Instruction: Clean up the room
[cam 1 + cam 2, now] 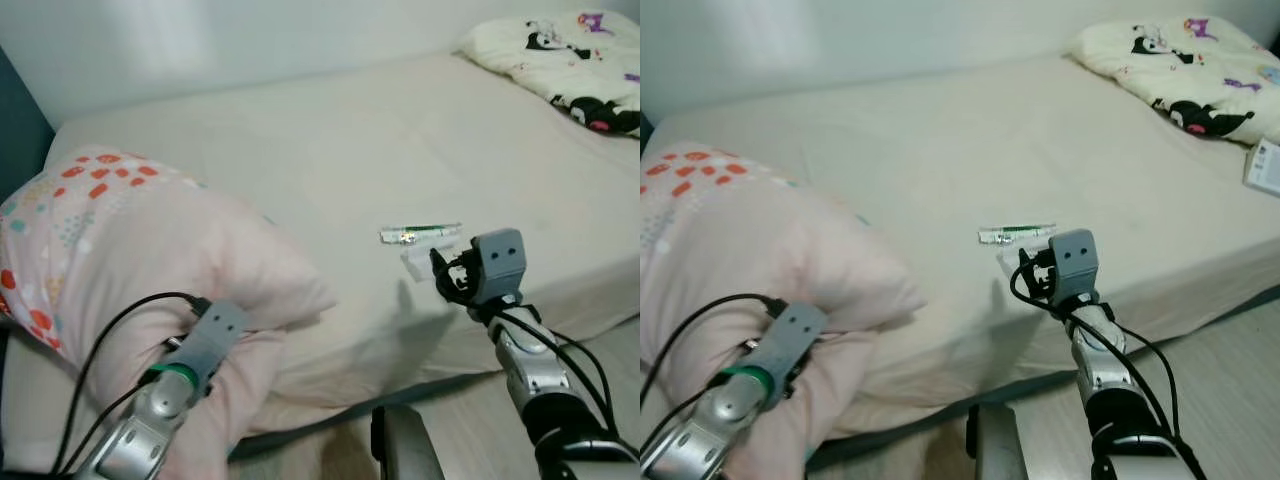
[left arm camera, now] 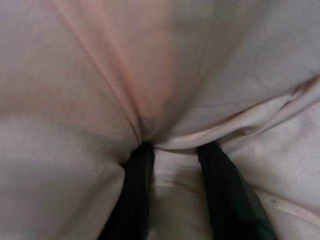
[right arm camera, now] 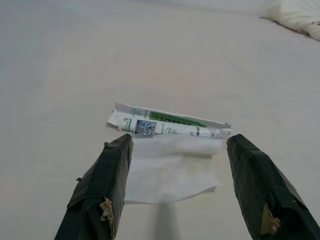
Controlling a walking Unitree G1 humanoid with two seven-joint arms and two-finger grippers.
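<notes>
A white and green wrapper [image 1: 420, 234] lies on the bed, with a white tissue [image 3: 172, 172] right beside it on the near side. My right gripper [image 3: 175, 150] hovers open just short of them, its fingers [image 3: 107, 185] spread to either side of the tissue. A pink pillow [image 1: 150, 270] with red and orange spots rests at the bed's left corner. My left gripper [image 2: 172, 150] is pressed into the pillow's fabric, a pinched fold of cloth between its black fingers [image 2: 135, 195].
The cream bed sheet [image 1: 330, 140] stretches back to a white wall. A printed white blanket [image 1: 570, 60] is heaped at the far right corner. A white box [image 1: 1264, 165] lies at the bed's right edge. Wooden floor [image 1: 1230, 370] runs along the near side.
</notes>
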